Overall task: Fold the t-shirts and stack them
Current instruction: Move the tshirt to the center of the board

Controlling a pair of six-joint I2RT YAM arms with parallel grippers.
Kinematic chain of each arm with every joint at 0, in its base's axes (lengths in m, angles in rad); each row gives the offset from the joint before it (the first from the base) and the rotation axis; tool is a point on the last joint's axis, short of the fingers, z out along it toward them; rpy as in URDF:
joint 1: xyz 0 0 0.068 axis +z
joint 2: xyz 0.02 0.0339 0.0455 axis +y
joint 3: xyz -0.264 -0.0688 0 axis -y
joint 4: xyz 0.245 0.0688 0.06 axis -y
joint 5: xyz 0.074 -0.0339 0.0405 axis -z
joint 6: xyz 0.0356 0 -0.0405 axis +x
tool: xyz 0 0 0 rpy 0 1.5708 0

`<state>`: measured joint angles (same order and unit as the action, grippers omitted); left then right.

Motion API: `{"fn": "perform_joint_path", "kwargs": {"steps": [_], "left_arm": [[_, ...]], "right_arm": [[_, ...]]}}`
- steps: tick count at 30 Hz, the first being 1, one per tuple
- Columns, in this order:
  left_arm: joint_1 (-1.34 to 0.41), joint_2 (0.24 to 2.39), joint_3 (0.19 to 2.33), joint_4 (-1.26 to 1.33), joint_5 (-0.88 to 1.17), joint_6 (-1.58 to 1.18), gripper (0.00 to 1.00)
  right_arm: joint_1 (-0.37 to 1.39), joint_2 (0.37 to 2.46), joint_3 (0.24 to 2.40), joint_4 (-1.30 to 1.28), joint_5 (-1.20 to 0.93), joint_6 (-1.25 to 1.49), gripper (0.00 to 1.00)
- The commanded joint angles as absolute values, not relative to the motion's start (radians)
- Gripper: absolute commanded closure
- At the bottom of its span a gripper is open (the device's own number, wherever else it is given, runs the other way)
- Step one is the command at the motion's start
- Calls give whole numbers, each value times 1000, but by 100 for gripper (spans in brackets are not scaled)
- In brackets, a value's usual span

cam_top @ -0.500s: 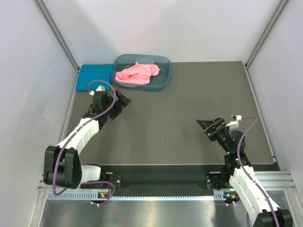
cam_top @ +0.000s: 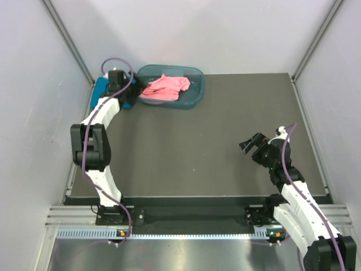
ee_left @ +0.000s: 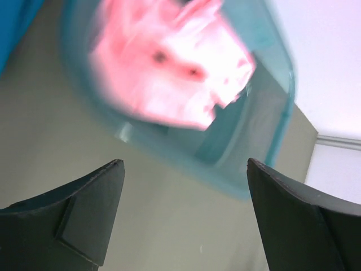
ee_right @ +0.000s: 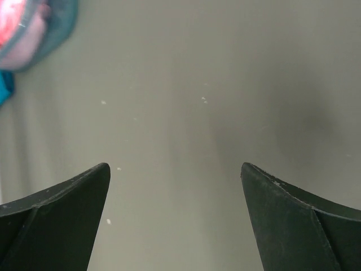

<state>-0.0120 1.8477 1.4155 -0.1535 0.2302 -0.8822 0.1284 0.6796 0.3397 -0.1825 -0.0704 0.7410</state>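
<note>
The salmon-pink t-shirt (cam_top: 163, 87) lies crumpled inside the see-through teal tub (cam_top: 195, 96) at the back of the table. It shows blurred in the left wrist view as the pink t-shirt (ee_left: 169, 62) inside the tub (ee_left: 273, 135). The teal-blue t-shirt (cam_top: 101, 89) lies flat left of the tub, partly hidden by my left arm. My left gripper (cam_top: 128, 96) hangs open and empty beside the tub's left end, over the blue shirt's right edge; its jaws (ee_left: 185, 164) frame bare table. My right gripper (cam_top: 251, 145) is open and empty above the table at the right (ee_right: 175, 166).
The dark table (cam_top: 225, 124) is boxed in by white walls on the left, back and right. In the right wrist view the tub (ee_right: 53, 28) sits in the top left corner, with a sliver of blue cloth (ee_right: 4, 87) below it.
My left arm has stretched toward the back left corner, carrying its gripper from the table's left-middle to the tub's left end. The right gripper has shifted slightly to the right.
</note>
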Motion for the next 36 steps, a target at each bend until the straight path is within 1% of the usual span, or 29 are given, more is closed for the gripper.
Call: {"fn": "perform_joint_path", "kwargs": {"steps": [1,3,5,6,7,9,10,13,14,17,19,21,23,24,25,26,28,32,36], "left_arm": [[-76,1961,1683,-276,163,-704,8],[-101,2014,1762,-298,94,-609,9],[-121,2106,1882,-313,77,-531,10],[-126,2147,1937,-362,74,-511,12],[-130,2233,2048,-383,86,-490,18],[-133,2354,2162,-443,121,-443,25],[-133,2382,2231,-446,126,-437,27],[-135,2454,2256,-385,97,-422,26],[-135,2470,2258,-368,84,-417,23],[-138,2539,2305,-362,8,-400,20],[-144,2580,2332,-364,-64,-382,16],[-152,2605,2330,-341,-84,-354,16],[-152,2618,2333,-307,-65,-354,20],[-152,2629,2336,-295,-54,-359,26],[-152,2632,2351,-287,-42,-367,52],[-152,2632,2356,-278,-23,-399,74],[-152,2619,2361,-233,-8,-432,100],[-152,2563,2378,-178,35,-521,100],[-158,2452,2378,-152,90,-549,100]], "right_arm": [[126,718,400,-232,-23,646,0],[120,750,417,-238,-21,620,0],[115,784,454,-253,-23,598,0],[110,823,468,-259,-23,580,1],[109,843,494,-268,-21,574,0],[104,891,517,-279,-25,560,0],[103,900,532,-281,-29,555,0],[103,928,552,-284,-38,542,1],[103,936,555,-287,-37,541,1],[101,942,572,-305,-37,534,2],[103,942,580,-319,-40,528,2],[103,942,580,-327,-40,528,2],[100,940,574,-333,-34,534,2],[100,939,572,-336,-32,535,2],[101,936,571,-336,-32,537,2],[100,936,569,-336,-32,538,2],[100,934,568,-337,-32,540,3],[100,943,568,-337,-48,538,3],[101,966,574,-341,-72,520,3]]}}
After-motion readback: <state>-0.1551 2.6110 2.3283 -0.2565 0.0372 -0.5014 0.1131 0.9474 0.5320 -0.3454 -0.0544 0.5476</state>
